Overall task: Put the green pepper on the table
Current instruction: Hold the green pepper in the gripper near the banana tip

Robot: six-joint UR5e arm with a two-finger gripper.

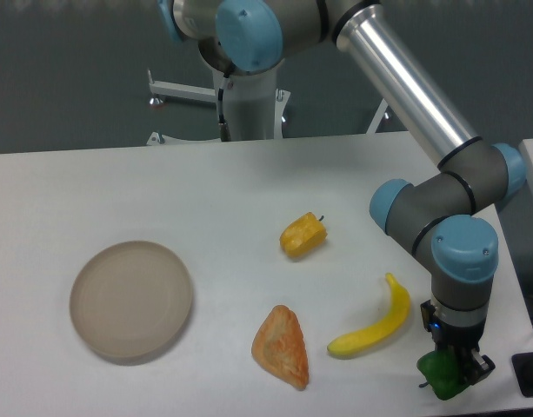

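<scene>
white table [249,182]; plate [131,300], banana [375,326]

Banana [371,329] just beside pepper [440,373]

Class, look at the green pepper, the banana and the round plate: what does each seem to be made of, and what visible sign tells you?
Green pepper: likely glossy plastic, hedged; mostly hidden at the end effector.
Banana: probably smooth plastic; even yellow with a soft sheen.
Plate: matte beige, plastic or ceramic; dull uniform surface leaves it open.
</scene>
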